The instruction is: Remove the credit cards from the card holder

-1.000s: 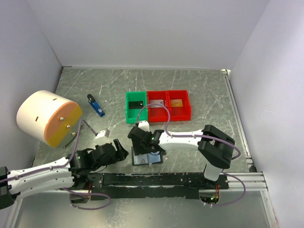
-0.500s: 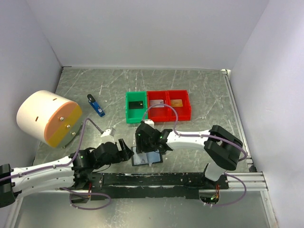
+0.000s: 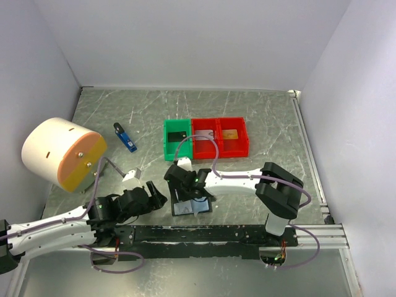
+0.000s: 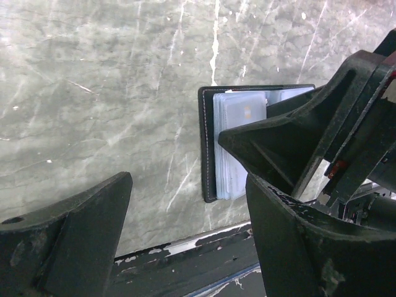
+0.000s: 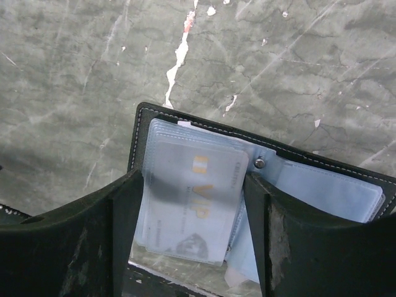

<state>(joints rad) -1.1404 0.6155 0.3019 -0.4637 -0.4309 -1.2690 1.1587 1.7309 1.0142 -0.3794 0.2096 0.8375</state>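
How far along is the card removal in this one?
Done: black card, silvery card and gold card lie in the bins. In hand: right gripper open astride a pale card sleeved in the open wallet; left gripper open beside. Left: at least that card.

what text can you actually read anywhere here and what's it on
"VIP", gold letters, on the pale card sleeved in the card holder
Smaller print on that card: too blurred to read
Print on the cards in the green bin and red bins: too small to read
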